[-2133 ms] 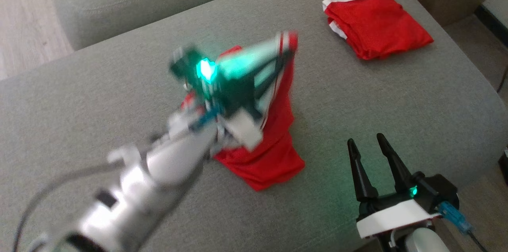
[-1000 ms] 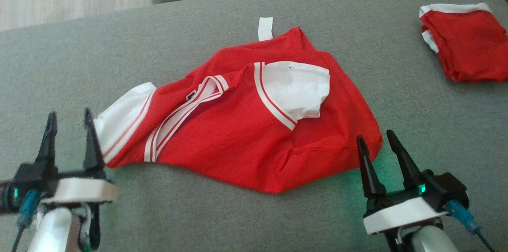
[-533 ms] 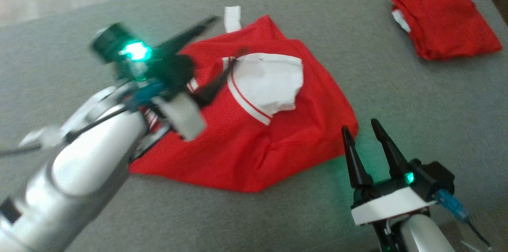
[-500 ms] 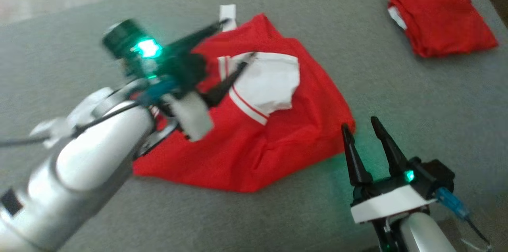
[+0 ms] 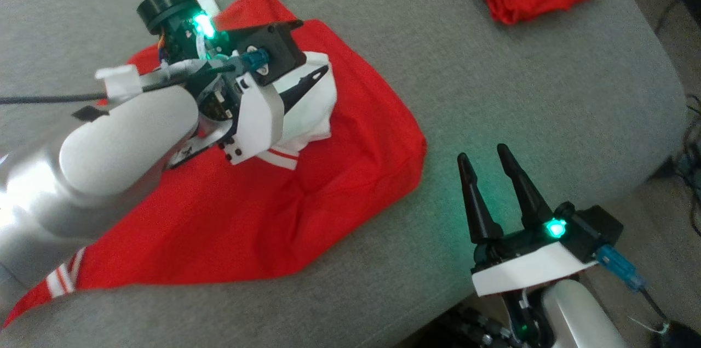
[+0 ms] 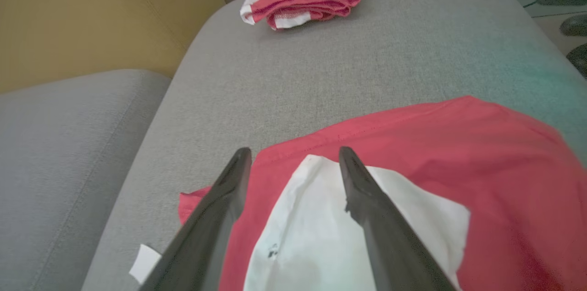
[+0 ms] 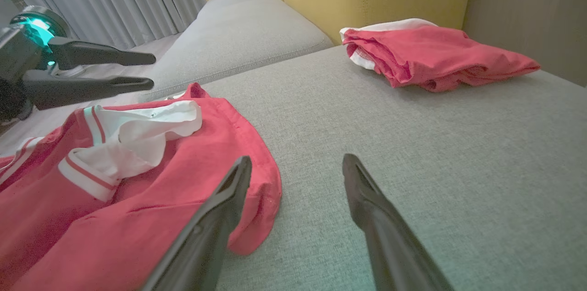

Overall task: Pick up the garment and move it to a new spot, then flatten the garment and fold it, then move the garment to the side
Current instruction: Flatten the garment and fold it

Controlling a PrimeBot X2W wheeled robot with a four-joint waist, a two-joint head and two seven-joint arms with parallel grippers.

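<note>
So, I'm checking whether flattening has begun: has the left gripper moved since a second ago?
Yes. The left gripper has swung from beside the striped edge of the garment to over its folded-back white sleeve, jaws open.

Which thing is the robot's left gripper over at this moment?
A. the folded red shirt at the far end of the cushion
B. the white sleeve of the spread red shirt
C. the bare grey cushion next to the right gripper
B: the left gripper is open, with its two fingers on either side of the white sleeve of the spread red shirt. In the right wrist view, the fingers are just above the cloth.
</note>
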